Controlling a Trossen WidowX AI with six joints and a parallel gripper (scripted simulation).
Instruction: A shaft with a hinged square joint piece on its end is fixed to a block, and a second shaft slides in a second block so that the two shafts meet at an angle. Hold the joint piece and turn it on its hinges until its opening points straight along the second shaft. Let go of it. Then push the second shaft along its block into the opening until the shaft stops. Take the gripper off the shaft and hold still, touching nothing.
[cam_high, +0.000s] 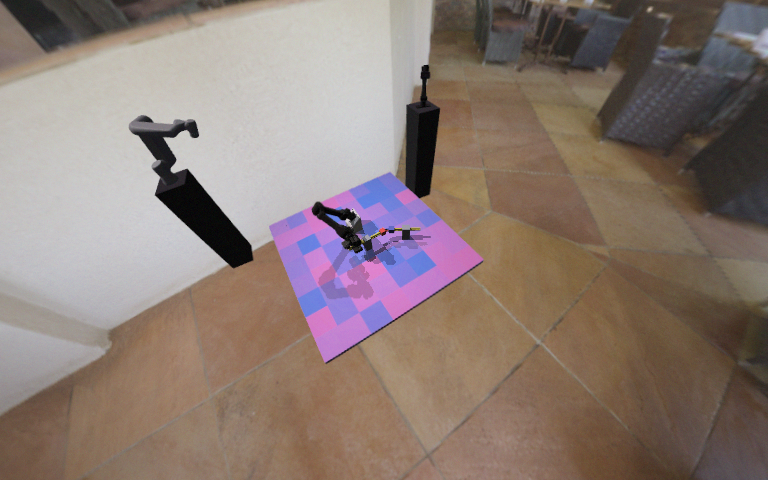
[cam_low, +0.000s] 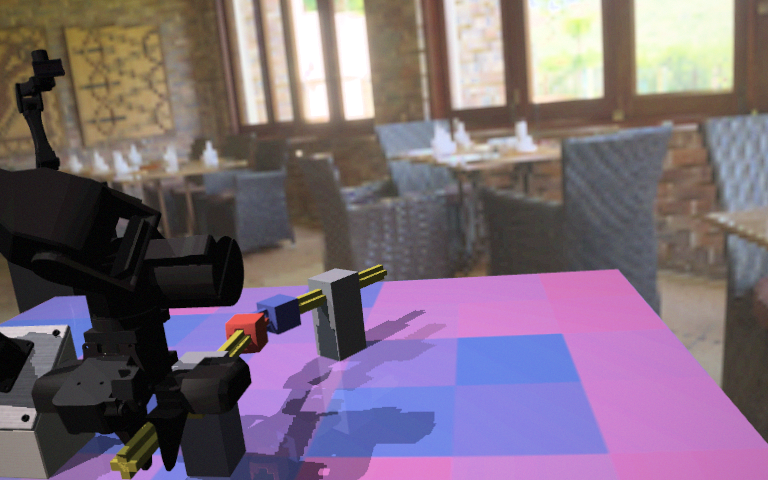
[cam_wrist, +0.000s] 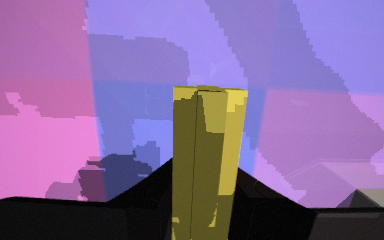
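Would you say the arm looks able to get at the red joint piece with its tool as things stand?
Probably not right away: the tool is shut on the near yellow shaft, and the near gray block stands between it and the red joint piece.

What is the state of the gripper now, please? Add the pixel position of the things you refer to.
Gripper (cam_high: 355, 249) (cam_low: 152, 452) (cam_wrist: 198, 162): closed on the near yellow shaft (cam_low: 135, 450) (cam_wrist: 207, 160), beside the near gray block (cam_low: 212, 441).
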